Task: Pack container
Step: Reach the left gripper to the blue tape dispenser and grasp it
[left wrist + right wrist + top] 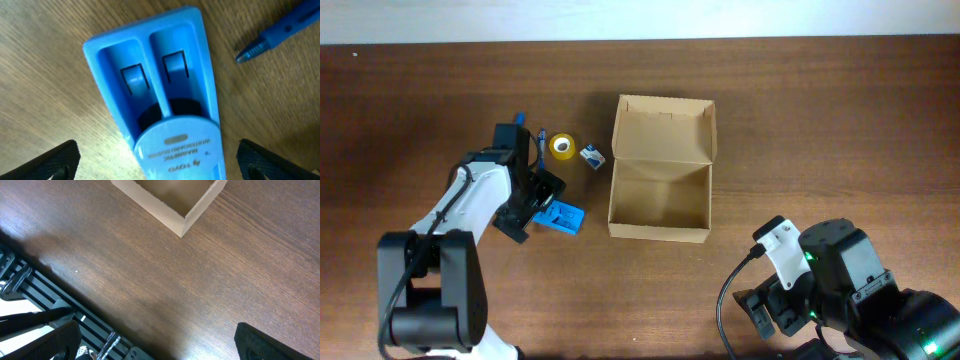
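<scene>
Closest to you, your right gripper (160, 341) hangs over the wooden table (210, 280) near its front edge, fingers spread wide and holding nothing. The container's corner lies just beyond it. Your left gripper (157, 164) is spread wide too, one finger on either side of the flat blue tray (155, 85), with a gap showing on both sides. The container (658, 232) sits mid-table, right of the tray and apart from it, with its flap lid (663, 130) standing open on the far side. Only cardboard floor shows inside. Farther back, left of the lid, lie a yellow tape roll (562, 146), a small blue-and-white item (592, 156) and a blue pen (282, 27).
</scene>
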Robot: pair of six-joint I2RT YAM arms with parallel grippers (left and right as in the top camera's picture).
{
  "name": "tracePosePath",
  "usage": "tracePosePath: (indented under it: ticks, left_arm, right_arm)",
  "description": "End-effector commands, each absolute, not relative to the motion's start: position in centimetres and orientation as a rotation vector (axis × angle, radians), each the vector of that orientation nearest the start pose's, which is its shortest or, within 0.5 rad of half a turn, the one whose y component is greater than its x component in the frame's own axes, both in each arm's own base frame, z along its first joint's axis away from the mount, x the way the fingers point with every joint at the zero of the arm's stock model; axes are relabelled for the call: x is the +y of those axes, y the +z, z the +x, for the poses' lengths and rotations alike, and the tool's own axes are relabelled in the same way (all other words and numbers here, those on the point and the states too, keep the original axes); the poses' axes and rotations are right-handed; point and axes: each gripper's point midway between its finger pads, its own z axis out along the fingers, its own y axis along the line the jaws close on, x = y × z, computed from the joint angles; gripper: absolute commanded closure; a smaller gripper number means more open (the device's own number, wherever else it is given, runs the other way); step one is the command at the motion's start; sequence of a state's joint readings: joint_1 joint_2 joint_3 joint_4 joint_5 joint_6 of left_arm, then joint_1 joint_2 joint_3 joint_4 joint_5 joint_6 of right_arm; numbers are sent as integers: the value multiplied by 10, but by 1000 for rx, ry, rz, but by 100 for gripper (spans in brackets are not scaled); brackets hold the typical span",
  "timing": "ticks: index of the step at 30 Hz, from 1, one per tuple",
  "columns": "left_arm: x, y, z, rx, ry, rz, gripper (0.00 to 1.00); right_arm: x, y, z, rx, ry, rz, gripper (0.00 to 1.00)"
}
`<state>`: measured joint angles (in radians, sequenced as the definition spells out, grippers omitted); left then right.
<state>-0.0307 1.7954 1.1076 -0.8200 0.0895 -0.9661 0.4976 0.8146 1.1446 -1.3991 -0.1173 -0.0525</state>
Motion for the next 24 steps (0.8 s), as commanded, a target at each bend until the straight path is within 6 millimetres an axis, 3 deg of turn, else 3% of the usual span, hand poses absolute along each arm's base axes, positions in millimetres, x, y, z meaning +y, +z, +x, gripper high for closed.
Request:
tracePosePath:
  ticks: [1,15,18,20,24]
  left_arm:
    - [-25,16,332,2763,-174,-1451,0]
    - [-31,5,342,2778,-186,-1531,0]
    - [-31,5,341,2783,-180,-1535,11]
    - [-31,5,339,2788,-175,-1539,25]
    - [-30,5,336,2798,-165,-1545,30]
  right_arm:
    - [99,232,140,2534,313,-751,1]
    - [99,232,140,2534,313,-751,1]
    - [99,232,140,2534,313,-751,1]
    - [99,232,140,2534,313,-751,1]
    - [99,232,140,2534,313,-751,1]
